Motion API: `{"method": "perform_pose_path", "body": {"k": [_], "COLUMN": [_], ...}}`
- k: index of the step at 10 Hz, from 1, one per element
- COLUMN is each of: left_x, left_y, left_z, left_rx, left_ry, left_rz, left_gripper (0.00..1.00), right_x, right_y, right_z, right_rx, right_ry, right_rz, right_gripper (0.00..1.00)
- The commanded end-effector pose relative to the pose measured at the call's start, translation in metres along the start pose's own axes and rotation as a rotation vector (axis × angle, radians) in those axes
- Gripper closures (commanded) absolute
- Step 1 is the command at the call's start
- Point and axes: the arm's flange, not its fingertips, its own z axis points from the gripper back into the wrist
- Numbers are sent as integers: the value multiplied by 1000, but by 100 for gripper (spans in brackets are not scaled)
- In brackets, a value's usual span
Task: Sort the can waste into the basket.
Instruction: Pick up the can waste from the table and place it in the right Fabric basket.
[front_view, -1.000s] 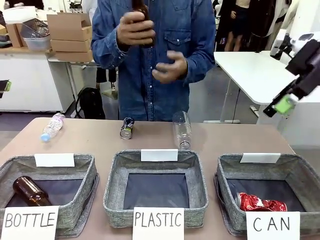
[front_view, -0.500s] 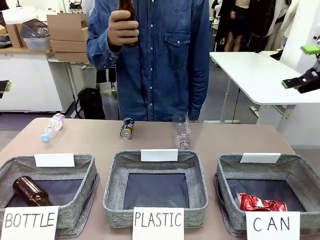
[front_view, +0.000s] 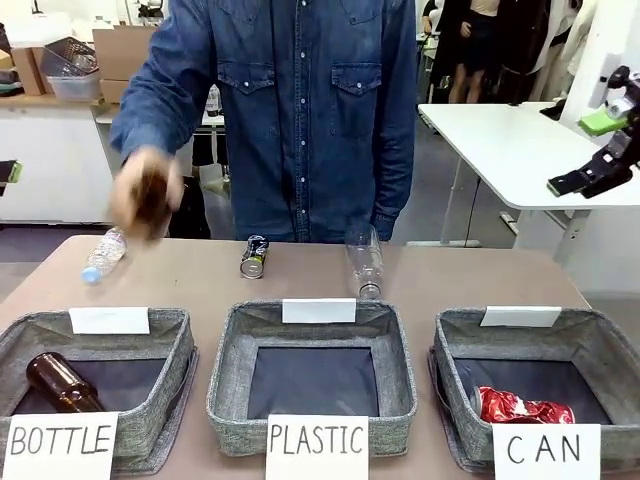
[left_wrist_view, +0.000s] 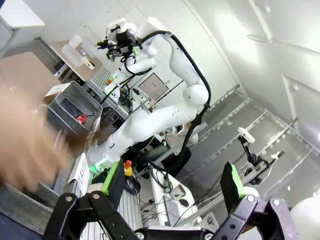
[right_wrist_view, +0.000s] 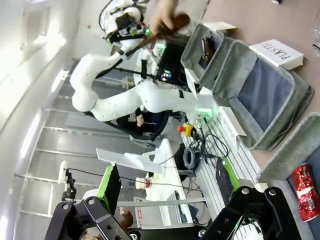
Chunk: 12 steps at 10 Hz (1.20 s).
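Front view, near row first.
- Basket signed CAN (front_view: 448, 352) is at lower right. The red crushed can (front_view: 523, 406) lies on its floor, close to the near wall behind the sign.
- PLASTIC basket (front_view: 224, 372) is bottom centre. BOTTLE basket (front_view: 176, 368) is lower left, with a brown bottle (front_view: 58, 382) lying inside.

Mid table (front_view: 480, 280):
- Pepsi can (front_view: 254, 256) lies on the bare top behind the PLASTIC basket, left of centre, well apart from the CAN basket.
- One clear plastic bottle (front_view: 365, 262) is near it on the right; a second plastic bottle (front_view: 104, 254) is at far left.

Far side: the person's hand (front_view: 146, 196) at upper left is motion-blurred. It holds something brown, probably a bottle, but I can't confirm.

Right gripper (front_view: 582, 152) is at the upper right edge, high over the table, fingers apart with nothing between them. Both cans sit well below it, the Pepsi can far to the left.

In the right wrist view the fingers are spread wide, and the red can appears small in the lower right corner.

Left gripper (left_wrist_view: 172, 185) in the left wrist view has fingers spread and nothing held. The CAN basket with the red can shows far off at mid left.
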Motion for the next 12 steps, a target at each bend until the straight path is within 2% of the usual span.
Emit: {"method": "perform_pose_path", "body": {"k": [1,3,4,5,6,12], "left_x": [13,11,9,9,5,5], "left_y": [-94,-151,-167,-171,-166,-166], "left_z": [12,47,64,73,41,41], "left_rx": [57,232,272,270,217,217], "left_ry": [121,117,61,21,78,78], "left_rz": [-85,-109,-144,-162,-147,-147], "left_gripper": [0,0,0,0,0,0], "right_x": [-2,-2,-2,-2,-2,-2], "right_y": [1,1,1,1,1,1], "right_z": [8,8,8,8,8,8], "right_rx": [-7,-7,-7,-7,-7,-7], "right_ry": [4,4,4,4,4,4], "right_rz": [21,21,21,21,21,21], "right_gripper": [0,0,0,0,0,0]}}
